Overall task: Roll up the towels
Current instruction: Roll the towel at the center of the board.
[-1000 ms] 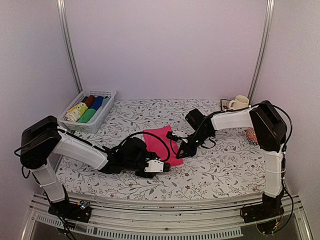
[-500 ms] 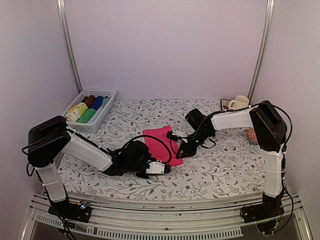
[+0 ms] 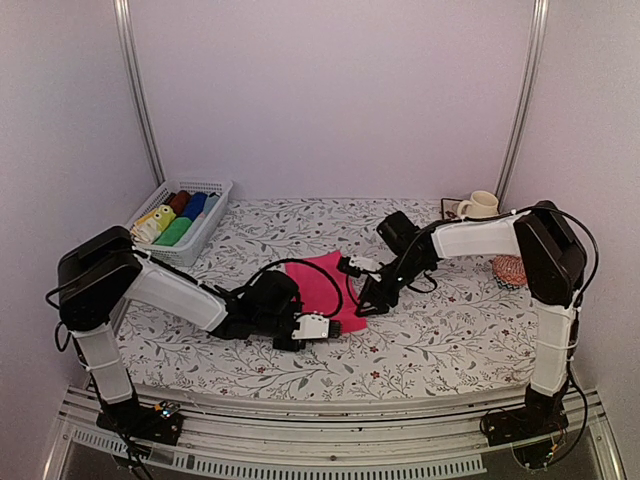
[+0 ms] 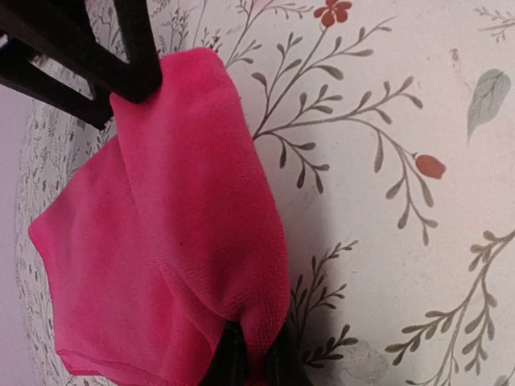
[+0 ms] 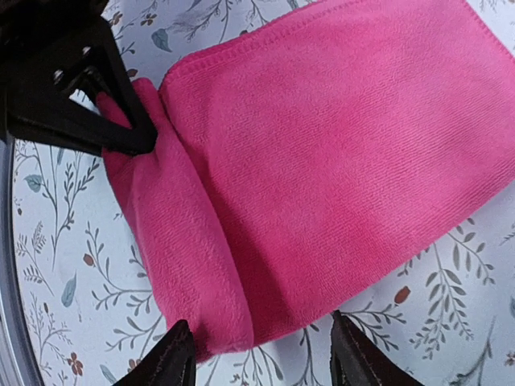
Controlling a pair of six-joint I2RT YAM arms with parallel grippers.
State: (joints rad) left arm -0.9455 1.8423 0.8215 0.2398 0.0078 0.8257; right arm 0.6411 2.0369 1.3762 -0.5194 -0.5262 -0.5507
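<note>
left end effector (image 4: 251, 363) low, pinching pink towel (image 5: 338, 161) | right end effector (image 5: 261, 358) low, spread over it

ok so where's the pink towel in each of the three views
top external: pink towel just below the picture's centre, a little left
left wrist: pink towel fills the left half, down to the bottom edge
right wrist: pink towel fills the centre and upper right
shared landmark: its thick folded edge, pinched at one end by the left pincer

a lab test cell: plain white walls (image 3: 330, 90), aluminium frame (image 3: 137, 90).
</note>
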